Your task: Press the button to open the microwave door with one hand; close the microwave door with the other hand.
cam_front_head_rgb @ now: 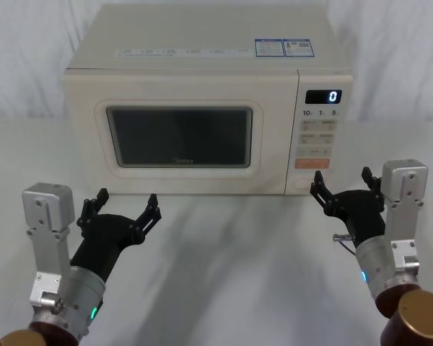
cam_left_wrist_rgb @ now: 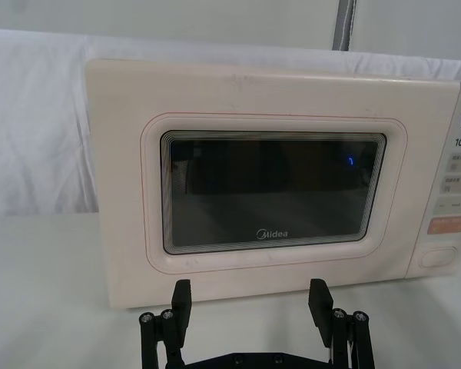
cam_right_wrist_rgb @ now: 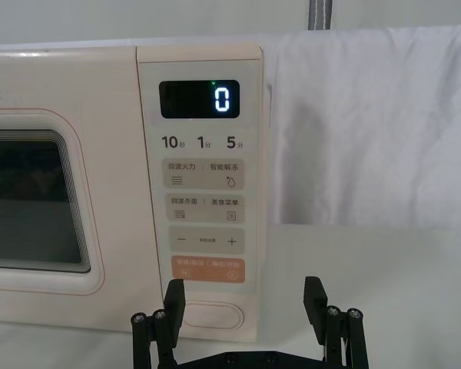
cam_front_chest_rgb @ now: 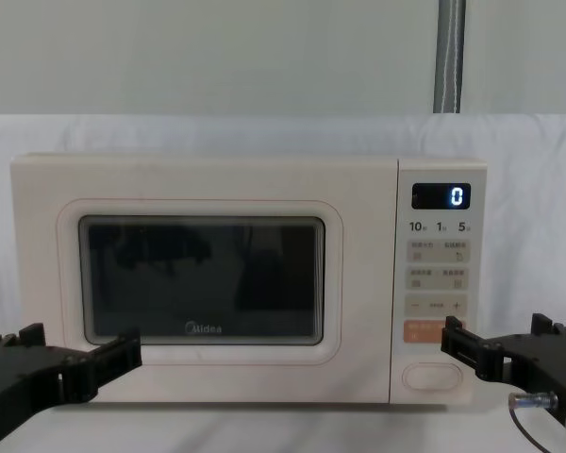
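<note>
The cream microwave door [cam_front_head_rgb: 180,137] with its dark window is shut, flush with the oven front [cam_left_wrist_rgb: 273,192] [cam_front_chest_rgb: 203,278]. The wide oval button [cam_right_wrist_rgb: 213,316] sits at the bottom of the control panel [cam_front_head_rgb: 303,184] [cam_front_chest_rgb: 432,376]. My right gripper [cam_front_head_rgb: 342,176], blue light on its wrist, hovers open just in front of the panel's lower part, and its left finger lines up near the button without touching [cam_right_wrist_rgb: 244,288] [cam_front_chest_rgb: 495,330]. My left gripper [cam_front_head_rgb: 127,198], green light on its wrist, hangs open in front of the door's lower edge [cam_left_wrist_rgb: 251,290] [cam_front_chest_rgb: 80,344].
The microwave stands on a white cloth-covered table [cam_front_head_rgb: 224,274] against a white draped backdrop [cam_front_chest_rgb: 528,142]. Above the oval button are an orange rectangular button [cam_right_wrist_rgb: 208,268], small cream keys and a display [cam_right_wrist_rgb: 200,99] reading 0. A grey pole [cam_front_chest_rgb: 450,57] rises behind.
</note>
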